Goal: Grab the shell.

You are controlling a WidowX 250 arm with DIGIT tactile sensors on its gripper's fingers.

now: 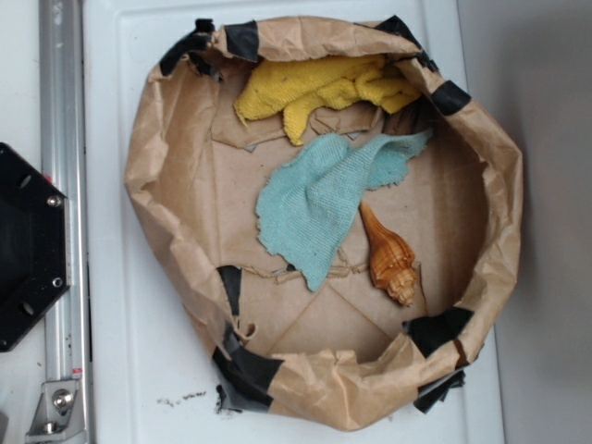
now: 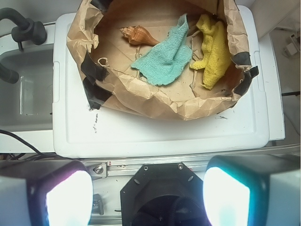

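Note:
The orange-brown spiral shell (image 1: 388, 256) lies on the floor of a brown paper basin (image 1: 157, 176), right of centre, its pointed spire touching the teal cloth (image 1: 324, 203). In the wrist view the shell (image 2: 138, 36) lies at the far left inside the basin (image 2: 155, 101). My gripper (image 2: 148, 197) is open and empty, its two pale pads (image 2: 68, 200) wide apart at the bottom of the wrist view, far back from the basin and above the black base. The gripper does not show in the exterior view.
A yellow cloth (image 1: 324, 88) lies at the basin's far side in the exterior view, at its right side in the wrist view (image 2: 214, 52). The basin stands on a white lid (image 1: 139, 370). A black robot base (image 1: 23, 250) and a metal rail (image 1: 60, 139) are at the left. A grey sink (image 2: 26, 89) lies left.

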